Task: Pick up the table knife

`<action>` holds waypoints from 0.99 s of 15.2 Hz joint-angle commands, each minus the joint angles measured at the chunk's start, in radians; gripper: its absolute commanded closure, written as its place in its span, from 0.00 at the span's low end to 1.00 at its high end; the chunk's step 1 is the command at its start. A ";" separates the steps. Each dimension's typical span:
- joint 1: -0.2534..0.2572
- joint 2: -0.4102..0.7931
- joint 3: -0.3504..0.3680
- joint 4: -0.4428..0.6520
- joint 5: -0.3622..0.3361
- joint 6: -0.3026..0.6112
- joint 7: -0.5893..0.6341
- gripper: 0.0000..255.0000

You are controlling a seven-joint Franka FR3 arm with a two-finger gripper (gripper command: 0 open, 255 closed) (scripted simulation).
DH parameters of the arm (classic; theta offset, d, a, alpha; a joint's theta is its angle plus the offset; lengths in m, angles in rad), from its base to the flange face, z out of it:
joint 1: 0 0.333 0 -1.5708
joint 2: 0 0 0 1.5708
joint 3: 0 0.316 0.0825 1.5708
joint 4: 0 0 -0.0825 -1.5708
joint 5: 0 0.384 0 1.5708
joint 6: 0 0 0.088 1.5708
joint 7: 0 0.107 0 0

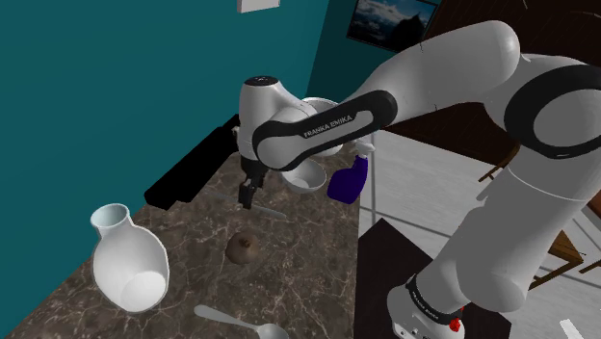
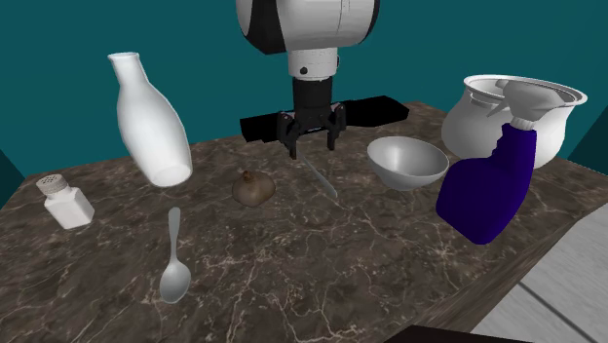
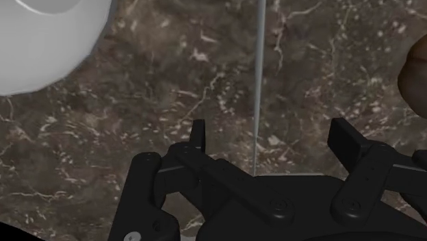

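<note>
- Your tool (image 3: 272, 131) is open. Its two black fingers stand apart and hold nothing.
- The table knife (image 3: 259, 82) lies flat on the dark marble desk (image 3: 171, 89), right under the tool. It sits in the gap between the fingers and touches neither.
- The knife is long and thin. It runs straight out ahead of the tool, across the line from finger to finger.
- It lies a little nearer the finger on the side of the grey bowl (image 3: 41, 41).
- I think you should go straight down, then close on its thin sides.
</note>
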 commanded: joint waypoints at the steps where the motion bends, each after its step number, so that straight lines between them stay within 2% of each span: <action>1: 0.000 0.016 -0.002 -0.012 -0.006 0.028 0.001 0.00; 5: 0.002 0.038 -0.004 -0.021 -0.014 0.059 0.007 0.00; 6: 0.001 0.040 -0.005 -0.019 -0.014 0.058 0.005 1.00; 15: 0.002 0.039 -0.004 -0.021 -0.014 0.059 0.007 1.00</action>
